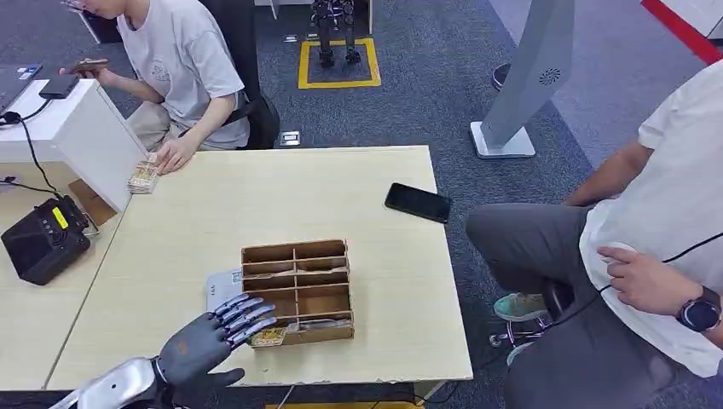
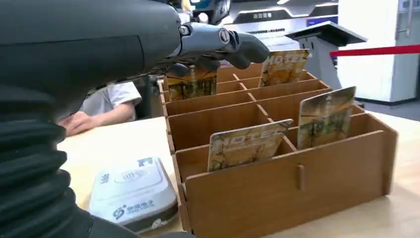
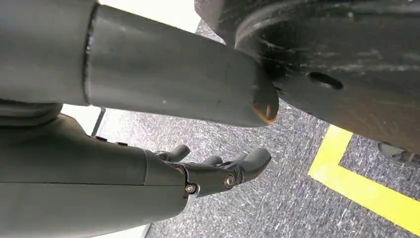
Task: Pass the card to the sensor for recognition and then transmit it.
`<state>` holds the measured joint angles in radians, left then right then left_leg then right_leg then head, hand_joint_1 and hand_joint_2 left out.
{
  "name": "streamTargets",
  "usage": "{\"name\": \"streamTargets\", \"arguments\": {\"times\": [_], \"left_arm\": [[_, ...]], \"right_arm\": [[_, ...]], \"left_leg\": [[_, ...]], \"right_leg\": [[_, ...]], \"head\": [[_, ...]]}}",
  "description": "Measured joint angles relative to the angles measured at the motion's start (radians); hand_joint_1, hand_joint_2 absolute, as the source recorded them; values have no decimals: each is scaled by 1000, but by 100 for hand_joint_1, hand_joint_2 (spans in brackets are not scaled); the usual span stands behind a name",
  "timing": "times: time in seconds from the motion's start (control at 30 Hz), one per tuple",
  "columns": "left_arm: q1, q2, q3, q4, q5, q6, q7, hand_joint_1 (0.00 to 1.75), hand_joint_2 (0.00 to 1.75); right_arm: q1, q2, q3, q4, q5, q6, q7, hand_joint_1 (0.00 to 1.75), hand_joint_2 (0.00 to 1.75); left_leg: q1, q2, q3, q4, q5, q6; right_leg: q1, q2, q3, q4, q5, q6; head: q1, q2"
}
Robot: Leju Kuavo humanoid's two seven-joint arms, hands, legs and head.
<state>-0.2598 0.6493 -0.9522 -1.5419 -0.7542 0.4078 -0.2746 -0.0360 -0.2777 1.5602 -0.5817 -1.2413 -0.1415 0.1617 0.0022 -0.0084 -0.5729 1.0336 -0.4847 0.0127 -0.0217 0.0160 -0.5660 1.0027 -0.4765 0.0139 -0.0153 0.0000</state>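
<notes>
The left hand (image 1: 209,339) hovers low over the near edge of the counter (image 1: 375,256), fingers stretched forward and spread, holding nothing. Its fingertips reach over the near-left corner of the wooden card box (image 1: 298,290), right by the card (image 1: 267,337) leaning in the nearest compartment there. In the left wrist view the fingers (image 2: 237,44) hang above the box, with several cards standing tilted in its slots; one card (image 2: 246,144) sits in the compartment just under the hand. The white sensor pad (image 1: 223,288) lies flat on the counter, touching the box's left side, directly beyond the knuckles. A black phone (image 1: 418,202) lies well away, past the box. The right hand (image 3: 218,171) hangs over grey carpet, fingers loosely extended and apart, empty.
</notes>
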Motion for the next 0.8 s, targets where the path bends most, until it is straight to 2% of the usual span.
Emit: {"name": "streamTargets", "arguments": {"times": [0.1, 0.8], "left_arm": [[-10, -10, -3, 11, -16, 16, 11, 0, 175], [-23, -36, -32, 27, 2, 12, 14, 0, 175]], "right_arm": [[-2, 0, 0, 1, 10, 3, 4, 0, 0], [-5, 0, 0, 10, 26, 6, 6, 0, 0]], "left_leg": [[0, 0, 0, 0, 0, 0], [0, 0, 0, 0, 0, 0]], "right_leg": [[0, 0, 0, 0, 0, 0], [0, 0, 0, 0, 0, 0]], "head": [[0, 0], [0, 0]]}}
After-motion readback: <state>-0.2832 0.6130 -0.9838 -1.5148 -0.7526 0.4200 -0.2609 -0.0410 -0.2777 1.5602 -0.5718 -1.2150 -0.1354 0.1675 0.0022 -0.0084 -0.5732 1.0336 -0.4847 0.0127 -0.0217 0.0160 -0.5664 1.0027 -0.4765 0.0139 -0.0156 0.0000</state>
